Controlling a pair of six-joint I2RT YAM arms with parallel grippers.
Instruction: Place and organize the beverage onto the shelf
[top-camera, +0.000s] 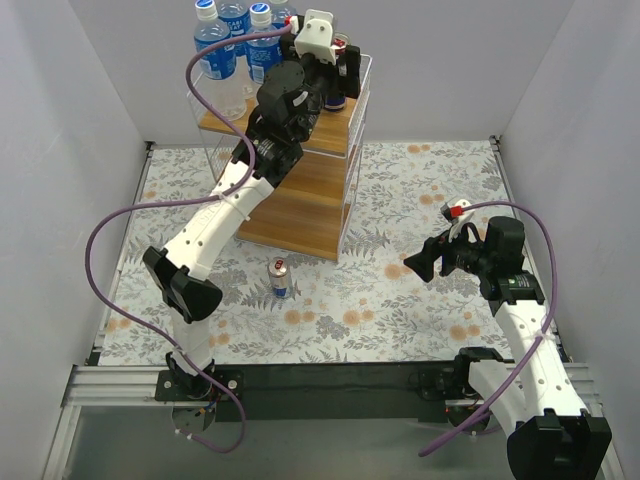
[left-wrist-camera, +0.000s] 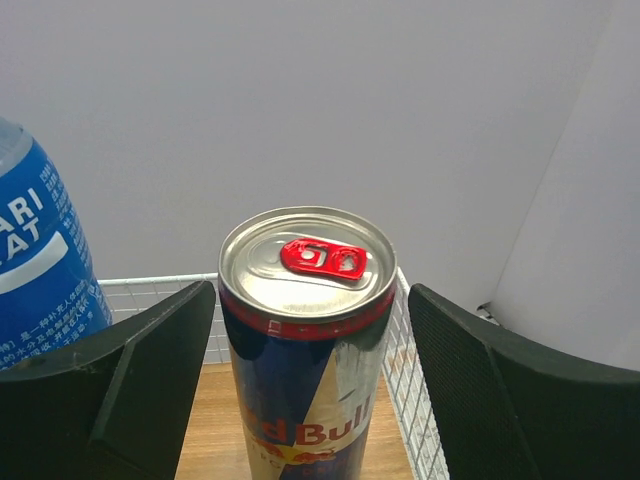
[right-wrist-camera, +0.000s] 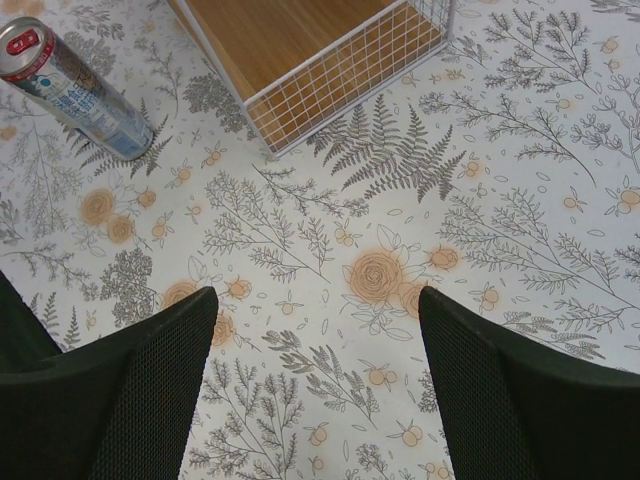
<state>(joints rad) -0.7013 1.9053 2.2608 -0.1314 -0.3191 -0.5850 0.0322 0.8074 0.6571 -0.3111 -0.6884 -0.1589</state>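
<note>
The shelf stands at the back of the table. Several blue-labelled bottles stand on the left of its top board. A silver-blue-red can stands upright on the right of the top board, next to one bottle. My left gripper is open around this can, with a gap on each side; it also shows in the top view. A second can stands on the table in front of the shelf, and shows in the right wrist view. My right gripper is open and empty over the tablecloth.
The table is covered by a flowered cloth. The shelf's lower corner is in the right wrist view. White walls close in the left, right and back. The wire rim edges the top board close behind the can.
</note>
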